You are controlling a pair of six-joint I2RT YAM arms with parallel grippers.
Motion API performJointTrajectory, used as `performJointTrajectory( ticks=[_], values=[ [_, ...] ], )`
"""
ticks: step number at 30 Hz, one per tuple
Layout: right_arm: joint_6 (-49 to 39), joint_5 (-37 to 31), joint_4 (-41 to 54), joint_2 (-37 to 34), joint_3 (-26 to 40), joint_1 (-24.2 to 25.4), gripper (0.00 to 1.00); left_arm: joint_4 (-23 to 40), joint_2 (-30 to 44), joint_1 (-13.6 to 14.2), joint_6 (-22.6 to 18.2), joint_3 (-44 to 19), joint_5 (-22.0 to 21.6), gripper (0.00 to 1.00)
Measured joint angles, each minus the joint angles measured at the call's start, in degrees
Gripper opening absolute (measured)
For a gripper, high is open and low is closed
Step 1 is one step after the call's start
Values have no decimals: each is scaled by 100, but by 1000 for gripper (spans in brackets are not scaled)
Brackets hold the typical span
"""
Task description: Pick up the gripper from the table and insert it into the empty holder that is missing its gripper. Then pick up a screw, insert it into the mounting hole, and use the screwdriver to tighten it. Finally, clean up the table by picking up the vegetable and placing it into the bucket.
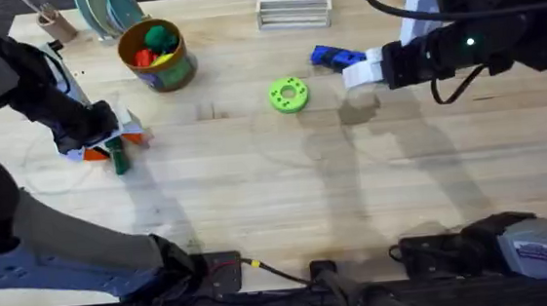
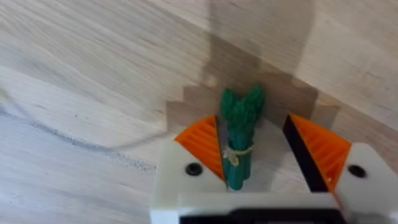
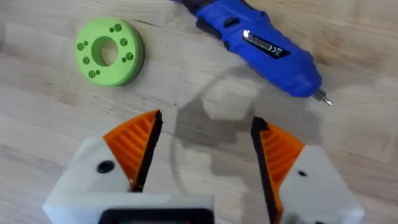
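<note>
Left arm: rises from the lower left of the overhead frame and bends toward the left edge, wrist low at mid-left.
Left gripper [image 1: 116,144]: at mid-left, orange pads [image 2: 202,149] spread, one pad touching a green item standing in the gap.
Right arm: enters from the upper right, forearm lying leftward.
Right gripper [image 1: 350,72]: upper right of centre, pads [image 3: 134,146] apart, holding nothing.

Even, bright lighting is falling on the bench [image 1: 286,181] from above. Soft grey double shadows are lying on the wood under the right arm [image 1: 461,50]. The left arm [image 1: 13,76] is showing large, dark and blurred near the overhead camera. The left wrist view is looking soft; a dark shadow is falling behind the vegetable [image 2: 239,140].
</note>
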State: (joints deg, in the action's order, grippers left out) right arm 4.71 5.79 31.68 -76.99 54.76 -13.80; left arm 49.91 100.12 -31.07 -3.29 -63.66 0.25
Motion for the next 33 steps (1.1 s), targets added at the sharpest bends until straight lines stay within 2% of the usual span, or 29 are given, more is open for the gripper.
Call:
performJointTrajectory(
  ticks=[2,5,10,11,15,19,23,28,33],
  values=[
    [0,-1,0,0,2,0,915,0,2,0,32,2,16,611],
    [0,-1,0,0,7,0,915,-3,2,7,61,2,45,457],
    [0,-1,0,0,11,0,915,-2,-18,7,106,0,95,45],
    [0,1,0,0,13,0,915,-7,-28,7,118,0,103,21],
    [0,0,0,0,17,0,915,15,-26,7,163,-6,122,20],
    [0,-1,-4,0,17,0,915,462,1,7,186,-196,135,19],
    [0,-45,-68,0,17,0,915,1081,63,21,194,-901,176,18],
    [0,-66,-168,0,20,0,915,1662,70,196,197,-2173,250,18],
    [0,-66,-168,0,22,0,915,1572,70,606,99,-3114,866,16]
  ],
)
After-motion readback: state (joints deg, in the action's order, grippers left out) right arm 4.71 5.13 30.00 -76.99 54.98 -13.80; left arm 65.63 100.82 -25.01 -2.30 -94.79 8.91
